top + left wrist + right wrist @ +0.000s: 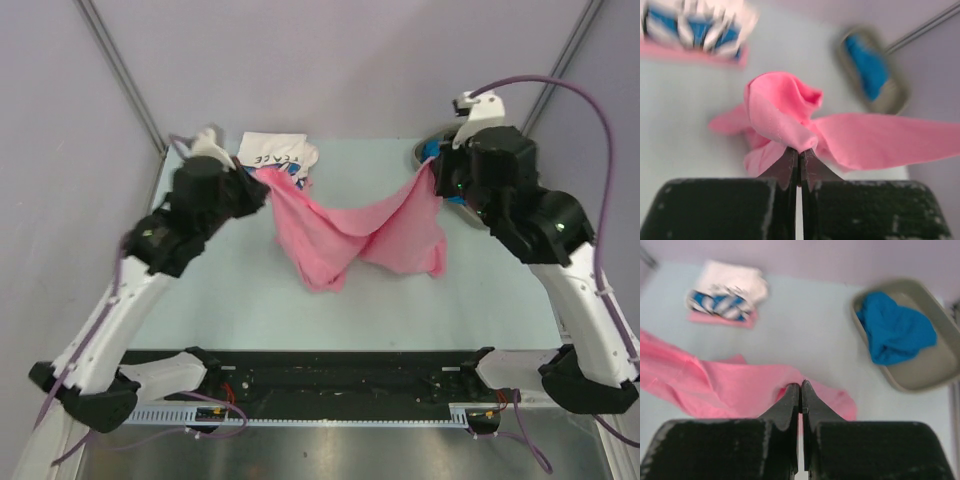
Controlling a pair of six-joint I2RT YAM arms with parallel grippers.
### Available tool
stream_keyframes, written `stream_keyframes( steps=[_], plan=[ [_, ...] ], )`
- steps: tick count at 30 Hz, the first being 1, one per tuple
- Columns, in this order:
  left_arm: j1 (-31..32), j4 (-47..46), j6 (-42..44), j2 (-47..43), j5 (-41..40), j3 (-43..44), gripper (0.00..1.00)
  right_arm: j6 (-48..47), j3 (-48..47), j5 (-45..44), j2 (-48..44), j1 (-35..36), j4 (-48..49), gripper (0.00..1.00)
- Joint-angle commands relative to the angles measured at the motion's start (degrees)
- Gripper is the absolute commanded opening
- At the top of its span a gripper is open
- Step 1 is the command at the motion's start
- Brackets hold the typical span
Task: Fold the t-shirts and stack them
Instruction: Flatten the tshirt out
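A pink t-shirt (350,235) hangs stretched between both arms above the table, its middle sagging down. My left gripper (799,151) is shut on one bunched end of it (780,107). My right gripper (800,386) is shut on the other end (730,387). At the back left lies a folded stack: a white t-shirt with blue print (275,152) on top of a pink one (722,320). A bright blue t-shirt (895,330) lies crumpled in the tray.
A grey-olive tray (935,372) sits at the back right of the table, mostly behind my right arm in the top view. Purple walls close in the back and sides. The arm bases and a black rail run along the near edge.
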State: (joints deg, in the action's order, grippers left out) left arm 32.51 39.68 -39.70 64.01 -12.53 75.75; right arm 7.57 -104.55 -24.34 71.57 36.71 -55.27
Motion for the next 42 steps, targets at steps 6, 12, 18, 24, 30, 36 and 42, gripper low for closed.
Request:
stream_keyframes(
  steps=[6, 12, 18, 24, 30, 36, 42],
  plan=[
    [0.1, 10.3, 16.0, -9.6, 6.8, 36.2, 0.00, -1.5, -10.9, 21.0, -12.8, 3.0, 14.4, 0.00],
    [0.2, 0.1, 17.5, -16.7, 17.9, 38.0, 0.00, 0.4, -9.8, 35.0, -20.4, 2.1, 23.5, 0.00],
    [0.2, 2.7, 18.5, -16.3, 18.8, 46.8, 0.00, 1.7, -21.1, 37.1, -18.2, -1.9, 17.7, 0.00],
    [0.1, 2.3, 19.7, -14.2, 16.4, 43.9, 0.00, 1.6, -19.9, 35.1, -17.9, -4.5, 17.0, 0.00],
    [0.2, 1.4, 23.0, -6.1, 11.0, 41.6, 0.00, -0.7, -15.1, 25.3, -13.1, -4.5, 14.0, 0.00],
    [-0.6, 1.4, 25.1, 3.5, 8.5, 46.0, 0.00, -1.0, -8.8, 15.7, -8.0, -4.6, 19.4, 0.00],
    [-17.3, -1.2, 18.3, 15.9, 24.3, 57.2, 0.00, -0.2, -11.6, 14.8, -0.5, -8.9, 24.8, 0.00]
  ],
)
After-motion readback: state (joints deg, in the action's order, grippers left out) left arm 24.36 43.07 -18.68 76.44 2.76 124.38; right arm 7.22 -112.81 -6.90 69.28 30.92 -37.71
